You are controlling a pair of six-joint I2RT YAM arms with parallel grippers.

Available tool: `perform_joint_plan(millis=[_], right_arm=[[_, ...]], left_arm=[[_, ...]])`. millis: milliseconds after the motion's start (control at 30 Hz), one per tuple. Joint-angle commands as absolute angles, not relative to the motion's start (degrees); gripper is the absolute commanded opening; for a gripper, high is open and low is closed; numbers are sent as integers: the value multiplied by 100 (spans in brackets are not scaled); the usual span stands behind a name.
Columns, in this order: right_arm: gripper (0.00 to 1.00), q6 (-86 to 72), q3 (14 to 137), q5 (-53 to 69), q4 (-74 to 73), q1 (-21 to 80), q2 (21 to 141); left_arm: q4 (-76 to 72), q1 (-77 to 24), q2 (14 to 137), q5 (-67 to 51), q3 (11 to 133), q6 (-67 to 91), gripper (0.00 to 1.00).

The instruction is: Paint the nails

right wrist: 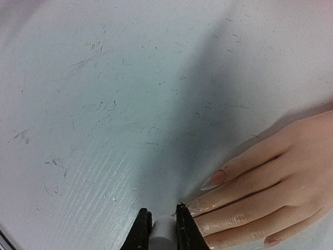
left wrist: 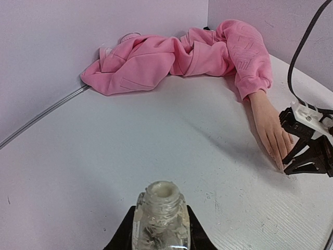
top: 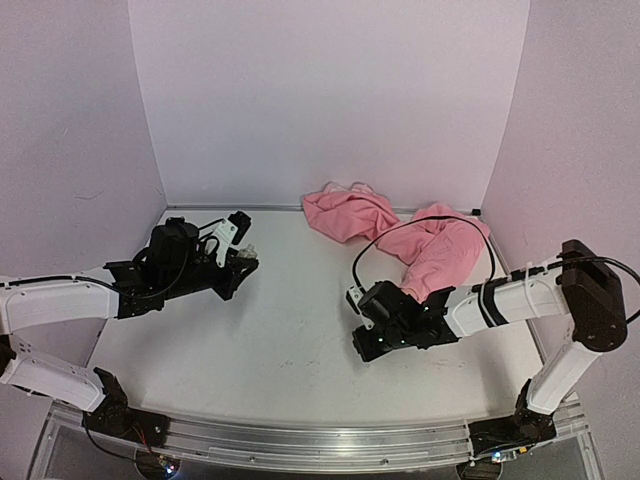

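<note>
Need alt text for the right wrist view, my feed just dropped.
The right claw is shut on a small white cap at the bottom edge, right beside the fingertips of the mannequin hand. The hand lies on the white table at lower right, fingers pointing left, with pale glossy nails showing. No brush tip is visible.

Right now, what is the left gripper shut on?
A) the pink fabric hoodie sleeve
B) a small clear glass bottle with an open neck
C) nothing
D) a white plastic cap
B: in the left wrist view the left gripper clamps the small clear glass bottle from both sides.
</note>
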State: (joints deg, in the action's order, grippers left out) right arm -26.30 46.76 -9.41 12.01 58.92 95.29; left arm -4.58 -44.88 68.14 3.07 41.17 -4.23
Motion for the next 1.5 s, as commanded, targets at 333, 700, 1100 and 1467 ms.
perform_joint_plan(millis=[333,700,1100,1467], right_arm=[[0,-2807,4670,-1155,1109,5955,8769],[0,-2934,4737,-1638,1002,5953,9131],[0,-2883,4798,-1660,858,5958,9271],[0,-2821,4877,-1725,853,5958,9400]], left_arm=[[-847,-4465,6654,224,4183,-391,0],[-836,-4465,6611,224,4184,-429,0],[-844,-4465,6634,215,4190,-407,0],[-844,-4465,6651,211,4230,-431,0]])
